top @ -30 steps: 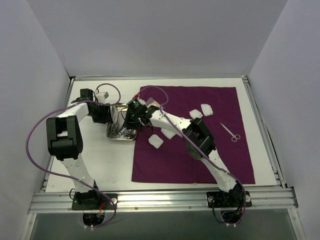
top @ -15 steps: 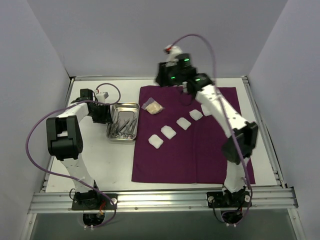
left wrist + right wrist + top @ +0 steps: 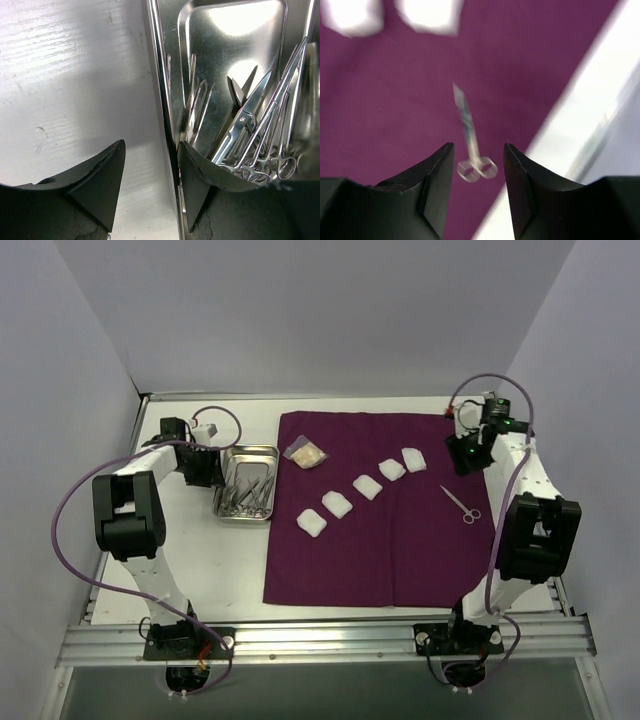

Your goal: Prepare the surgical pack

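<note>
Presently the scissors (image 3: 467, 125) are seen lying flat on the purple cloth (image 3: 380, 550), near its right edge, beneath the right gripper (image 3: 478, 145), whose jaws are held apart and empty. The blur should be allowed to settle, then the jaws lowered squarely astride the shanks. The left gripper (image 3: 150, 144) is set astride the steel tray (image 3: 165, 100) rim, its jaws parted.

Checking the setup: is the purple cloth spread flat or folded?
Spread flat: the cloth lies open on the table, gauze pads and scissors resting on it.

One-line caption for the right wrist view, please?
Open black fingers of the right gripper hover over small steel scissors on the dark purple cloth.
</note>
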Tool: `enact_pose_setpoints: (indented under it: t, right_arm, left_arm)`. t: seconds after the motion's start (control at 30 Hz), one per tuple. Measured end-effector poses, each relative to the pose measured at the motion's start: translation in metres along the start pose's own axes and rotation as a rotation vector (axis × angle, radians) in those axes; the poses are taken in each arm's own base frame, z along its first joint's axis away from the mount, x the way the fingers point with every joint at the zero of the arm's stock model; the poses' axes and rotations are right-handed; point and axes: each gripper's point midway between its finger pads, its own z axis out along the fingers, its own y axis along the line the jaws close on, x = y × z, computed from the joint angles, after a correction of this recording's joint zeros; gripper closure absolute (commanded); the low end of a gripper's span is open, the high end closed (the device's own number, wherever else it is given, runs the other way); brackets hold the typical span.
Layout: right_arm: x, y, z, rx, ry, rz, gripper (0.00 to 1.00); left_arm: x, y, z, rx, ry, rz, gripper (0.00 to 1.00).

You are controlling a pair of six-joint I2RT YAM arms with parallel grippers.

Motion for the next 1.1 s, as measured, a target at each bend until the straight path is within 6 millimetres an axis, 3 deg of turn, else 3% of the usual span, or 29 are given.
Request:
enact_pose_setpoints:
  t: [0.07,0.13,0.27,0.8,1.1]
  right_arm:
    - [0.031,-0.026,-0.001,0.025,0.066,0.038,0.6]
    - [0.062,-0.039,0.001,0.037,0.139,0.064,0.6]
    - [0.09,-0.025,0.017,-0.025,0.242,0.038,0.6]
    - [0.117,-0.008,0.059,-0.131,0.362,0.023,0.6]
    - [0.121,-0.004,0.063,-0.149,0.374,0.025,0.63]
  left_arm:
    - [0.0,0.0,0.0,0.0,0.0,0.0,0.44]
    - [0.0,0.0,0.0,0.0,0.0,0.0,0.43]
    - [0.0,0.0,0.0,0.0,0.0,0.001,0.44]
    - [0.0,0.0,0.0,0.0,0.0,0.001,0.44]
    - [0.0,0.0,0.0,0.0,0.0,0.001,0.44]
